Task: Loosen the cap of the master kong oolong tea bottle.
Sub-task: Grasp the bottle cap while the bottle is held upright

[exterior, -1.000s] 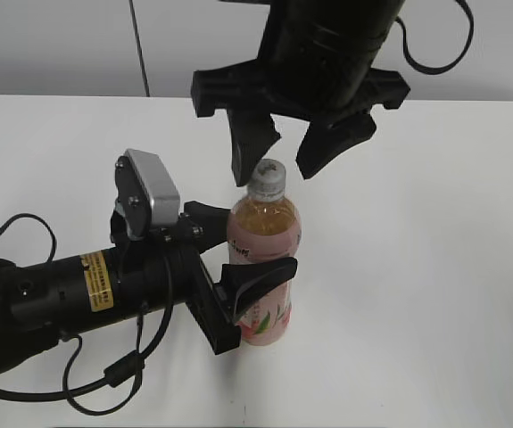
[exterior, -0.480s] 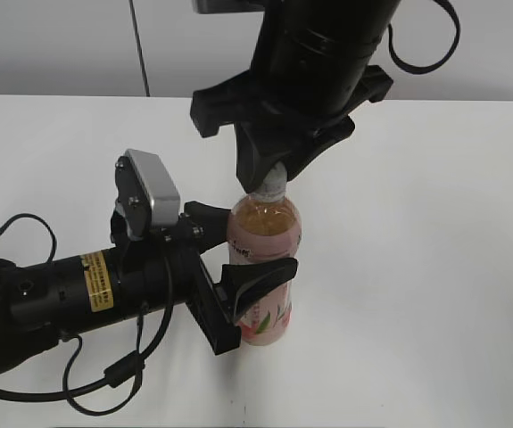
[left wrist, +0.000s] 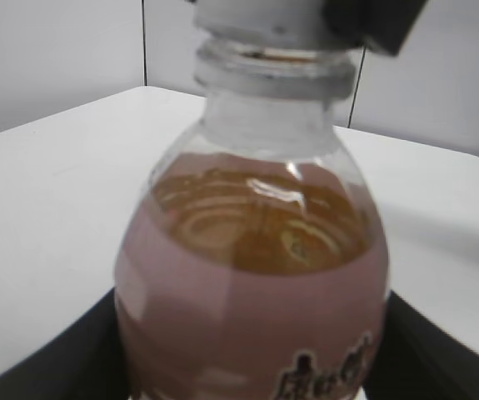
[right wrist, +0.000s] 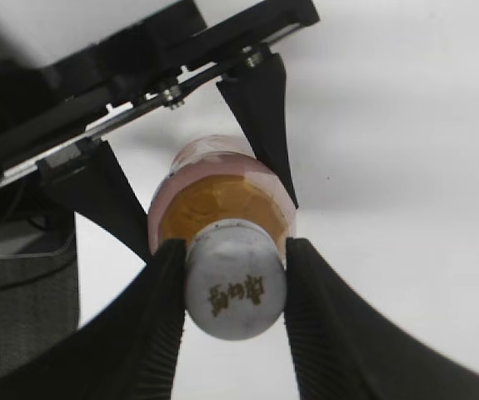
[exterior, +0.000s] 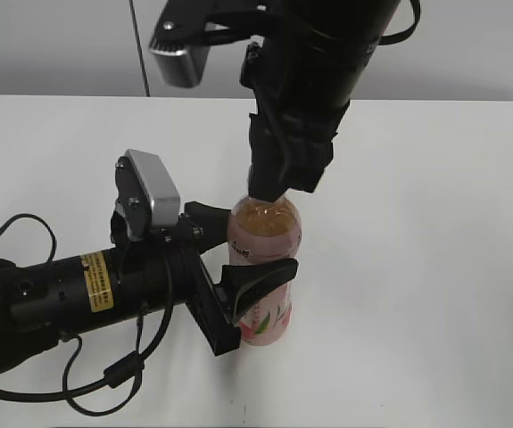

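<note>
- Right hand (right wrist: 235, 287) comes down from above and we see its two black fingers (right wrist: 152, 333) pressed against either side of the cap (right wrist: 235, 287), closed on it.
- Left hand (exterior: 238, 267) reaches in from the side, its fingers clamped around the bottle (exterior: 263, 267) at label height, holding it upright.
- From the exterior view we cannot see the cap at all; the right hand (exterior: 278, 174) covers it, and the arm above runs out of the top of the picture.
- From the left wrist the bottle (left wrist: 251, 275) fills the picture, blurred; only the lower edge of the cap (left wrist: 260, 17) shows, and the label is cut off at the bottom.
- We cannot read the brown print on the cap top.
- Bottle stands on a plain white surface (exterior: 434, 267), with a grey wall (exterior: 51, 45) behind it split by a dark vertical seam.
- Bottle is clear plastic with rounded shoulders, amber tea inside, and a pink wrap; the cap is round and white, narrower than the body.
- Black cables (exterior: 104, 383) loop on the surface beside the left arm.
</note>
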Robot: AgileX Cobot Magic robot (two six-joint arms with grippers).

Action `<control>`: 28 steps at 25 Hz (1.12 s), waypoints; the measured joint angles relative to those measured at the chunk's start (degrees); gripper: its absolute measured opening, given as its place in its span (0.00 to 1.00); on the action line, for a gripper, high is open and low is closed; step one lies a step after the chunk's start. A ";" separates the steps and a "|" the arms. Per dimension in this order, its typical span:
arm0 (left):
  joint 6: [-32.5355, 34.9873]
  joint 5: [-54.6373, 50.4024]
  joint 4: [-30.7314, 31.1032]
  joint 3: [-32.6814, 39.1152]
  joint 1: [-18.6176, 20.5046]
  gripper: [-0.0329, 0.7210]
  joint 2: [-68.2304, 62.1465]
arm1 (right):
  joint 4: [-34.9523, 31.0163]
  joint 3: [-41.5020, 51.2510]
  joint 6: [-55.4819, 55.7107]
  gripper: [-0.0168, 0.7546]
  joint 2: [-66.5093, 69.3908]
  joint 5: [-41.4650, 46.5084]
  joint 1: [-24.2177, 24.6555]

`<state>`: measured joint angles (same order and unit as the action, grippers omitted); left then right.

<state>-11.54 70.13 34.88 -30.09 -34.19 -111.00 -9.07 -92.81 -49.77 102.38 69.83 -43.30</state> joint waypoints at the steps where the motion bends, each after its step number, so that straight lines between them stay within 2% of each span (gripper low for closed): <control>1: 0.00 0.00 0.00 0.00 0.00 0.63 0.00 | 0.00 0.00 -3.97 0.38 0.00 0.00 0.00; 5: 0.00 0.00 0.05 0.00 0.00 0.63 0.00 | -0.13 0.00 -16.87 0.38 0.00 0.00 0.00; 10: 0.00 0.00 0.05 0.00 0.00 0.63 0.00 | -0.17 0.00 -19.88 0.38 0.00 0.00 0.00; 15: 0.00 0.00 0.05 0.00 0.00 0.63 0.00 | -0.62 0.00 -19.45 0.39 0.00 0.00 0.05; 23: 0.00 0.00 -0.05 0.00 0.00 0.63 0.00 | -1.58 0.00 -12.80 0.56 0.00 0.00 0.05; 28: -0.04 0.00 -0.05 0.00 0.00 0.63 0.00 | -1.95 0.00 -6.29 0.59 -0.49 0.00 0.05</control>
<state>-11.58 70.13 34.83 -30.09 -34.19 -111.00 -11.03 -92.81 -56.06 101.89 69.83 -43.24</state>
